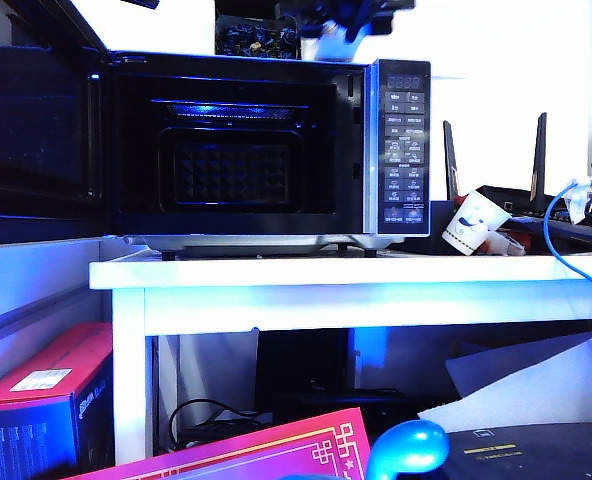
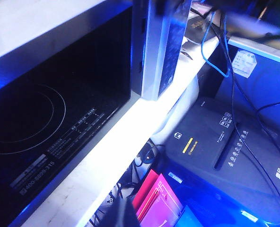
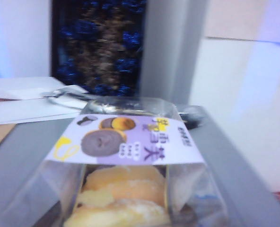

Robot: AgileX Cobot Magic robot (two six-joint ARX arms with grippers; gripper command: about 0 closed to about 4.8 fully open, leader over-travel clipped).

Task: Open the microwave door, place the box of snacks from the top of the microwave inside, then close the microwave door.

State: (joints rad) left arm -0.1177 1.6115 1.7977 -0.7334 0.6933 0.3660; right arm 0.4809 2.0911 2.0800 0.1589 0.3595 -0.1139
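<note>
The microwave [image 1: 266, 150] sits on a white surface [image 1: 326, 275] in the upper half of the exterior view, its dark cavity exposed. The microwave door [image 1: 31, 130] is swung fully open to the left edge of the frame. The button panel [image 1: 404, 150] runs down the microwave's right side.

At the top centre of the exterior view, above the microwave's roof, the right end effector [image 1: 351, 20] appears as a dark shape; its fingers are not clear there. The right wrist view shows the box of snacks [image 3: 126, 170] close up, clear plastic with a lilac label and pale yellow cakes inside, resting on the grey roof. Whether the right end effector grips it cannot be told.

The left end effector shows at the bottom edge of the left wrist view; its wrist camera sees the microwave's cavity floor and a black shredder [image 2: 225, 156] below.
</note>
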